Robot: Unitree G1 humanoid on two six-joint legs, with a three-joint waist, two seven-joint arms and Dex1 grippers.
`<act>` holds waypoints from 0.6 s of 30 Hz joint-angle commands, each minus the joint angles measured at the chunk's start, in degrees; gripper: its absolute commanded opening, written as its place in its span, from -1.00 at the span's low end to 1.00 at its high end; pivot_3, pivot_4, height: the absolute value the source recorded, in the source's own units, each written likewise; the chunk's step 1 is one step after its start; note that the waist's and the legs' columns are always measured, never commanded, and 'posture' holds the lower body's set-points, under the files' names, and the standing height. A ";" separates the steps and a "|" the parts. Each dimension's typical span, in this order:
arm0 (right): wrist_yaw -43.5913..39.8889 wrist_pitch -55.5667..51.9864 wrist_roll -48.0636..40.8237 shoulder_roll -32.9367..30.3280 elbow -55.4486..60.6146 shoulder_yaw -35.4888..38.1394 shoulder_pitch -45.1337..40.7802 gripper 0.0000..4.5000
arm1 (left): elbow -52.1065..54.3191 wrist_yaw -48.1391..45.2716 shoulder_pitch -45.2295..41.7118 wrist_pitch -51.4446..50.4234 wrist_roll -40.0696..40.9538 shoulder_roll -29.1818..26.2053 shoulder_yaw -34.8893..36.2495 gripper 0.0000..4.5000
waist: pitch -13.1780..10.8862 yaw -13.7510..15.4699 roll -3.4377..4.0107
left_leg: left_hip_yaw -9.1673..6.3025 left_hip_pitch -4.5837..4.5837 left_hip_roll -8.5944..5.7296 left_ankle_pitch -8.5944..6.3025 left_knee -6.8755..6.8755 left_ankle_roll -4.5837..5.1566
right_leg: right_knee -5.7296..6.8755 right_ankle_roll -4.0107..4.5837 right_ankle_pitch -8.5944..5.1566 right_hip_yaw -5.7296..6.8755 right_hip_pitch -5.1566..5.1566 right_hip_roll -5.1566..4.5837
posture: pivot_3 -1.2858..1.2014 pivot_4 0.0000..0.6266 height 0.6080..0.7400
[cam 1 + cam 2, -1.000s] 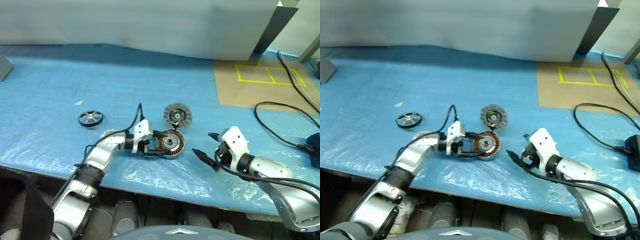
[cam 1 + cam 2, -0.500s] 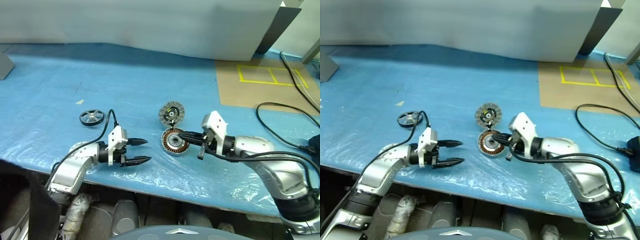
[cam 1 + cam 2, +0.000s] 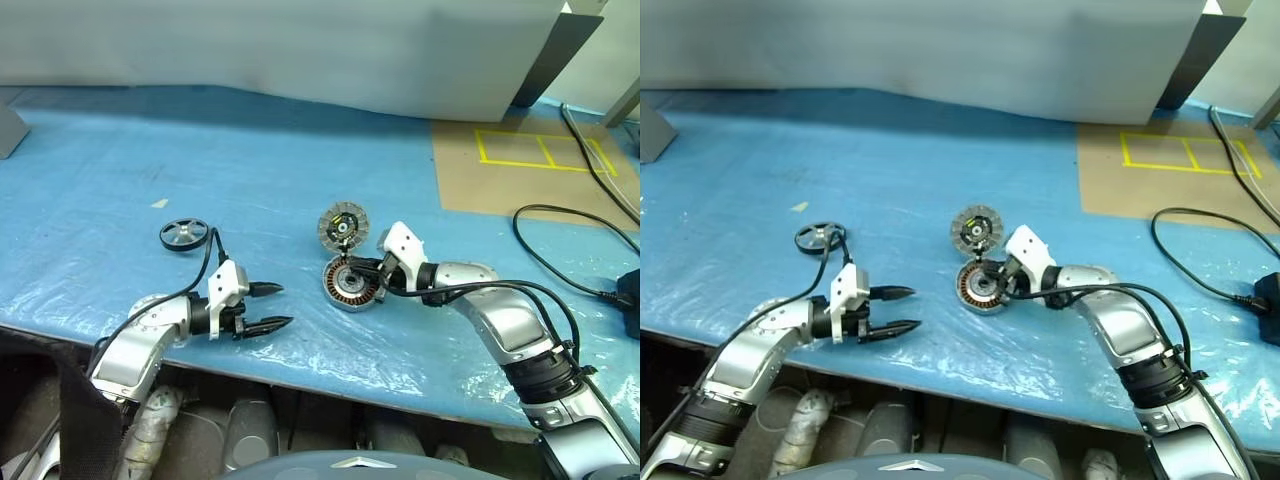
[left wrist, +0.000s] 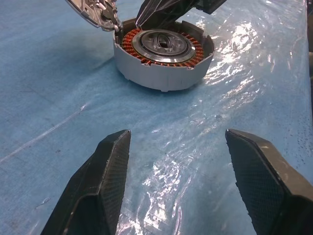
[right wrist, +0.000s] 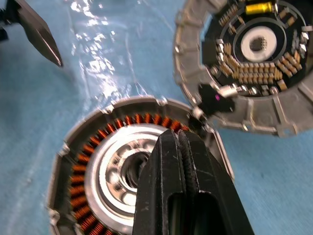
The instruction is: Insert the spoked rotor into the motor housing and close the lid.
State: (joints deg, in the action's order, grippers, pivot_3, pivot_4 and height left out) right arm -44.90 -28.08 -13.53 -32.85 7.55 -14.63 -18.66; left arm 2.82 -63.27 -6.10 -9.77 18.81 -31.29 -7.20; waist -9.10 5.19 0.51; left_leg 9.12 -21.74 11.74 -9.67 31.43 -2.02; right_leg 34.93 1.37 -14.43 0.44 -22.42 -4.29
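**Right gripper closed over open housing, left gripper open and empty**

Motor housing (image 3: pixel 349 283) sits flat on the blue plastic-covered table (image 3: pixel 250 170), near its front edge. Copper windings and silver hub are visible inside, no rotor in it. Lid (image 3: pixel 343 225) is flipped open, tilted up just behind the housing and joined to it at the edge; its inner face shows a dark centre with a yellow mark.

Right gripper (image 5: pixel 183 161) has its fingers pressed together, nothing between them. Tips are over the housing rim on the side by the lid joint, pointing in toward the hub. Cannot tell if they touch the housing.

Left gripper (image 3: pixel 272 307) is to the left of the housing, clear of it, low over the table, pointing toward the housing. Jaws are spread wide, holding nothing.

Spoked rotor (image 3: pixel 184 235) lies flat on the table, well left of the housing, just behind the left arm. Neither gripper is touching it.

A black cable (image 3: pixel 560 255) lies on the table at far right, near a brown board with yellow tape lines (image 3: pixel 540 150).
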 commanded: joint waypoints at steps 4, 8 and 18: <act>-0.30 4.85 5.20 -0.77 0.58 -2.16 1.61 -0.99 | -2.75 -0.20 -1.78 2.92 -1.39 0.60 -0.66 0.46 | 0.03 -0.02 -0.05 | 0.00 0.08 0.00 0.00 0.02 0.00 | 0.04 -0.05 0.03 0.00 0.07 0.02 | 0.03 -0.52 1.00; 0.43 2.43 0.41 2.01 3.23 2.41 1.26 -0.99 | -5.44 -1.51 -2.49 4.60 -1.35 0.91 -0.91 0.46 | 0.03 -0.04 -0.06 | 0.00 0.14 0.02 -0.01 0.09 0.01 | 0.07 0.02 0.00 -0.02 0.12 0.01 | 0.03 -0.52 1.00; -1.78 -2.76 -1.37 1.84 8.97 -0.03 1.48 -0.99 | -11.13 -3.64 -5.56 7.74 -2.39 1.46 -1.48 0.46 | 0.04 0.09 -0.09 | 0.00 0.07 0.04 0.00 0.24 0.01 | 0.29 0.05 0.00 -0.02 0.00 0.02 | 0.03 -0.52 1.00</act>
State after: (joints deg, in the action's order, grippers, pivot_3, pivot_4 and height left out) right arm -46.66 -31.69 -15.93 -31.01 16.42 -13.93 -17.00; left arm -7.69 -65.98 -10.78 -3.85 16.69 -29.67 -8.78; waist -9.06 5.29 0.42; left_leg 9.12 -21.67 11.78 -9.68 31.68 -2.01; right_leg 35.22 1.42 -14.43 0.42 -22.43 -4.28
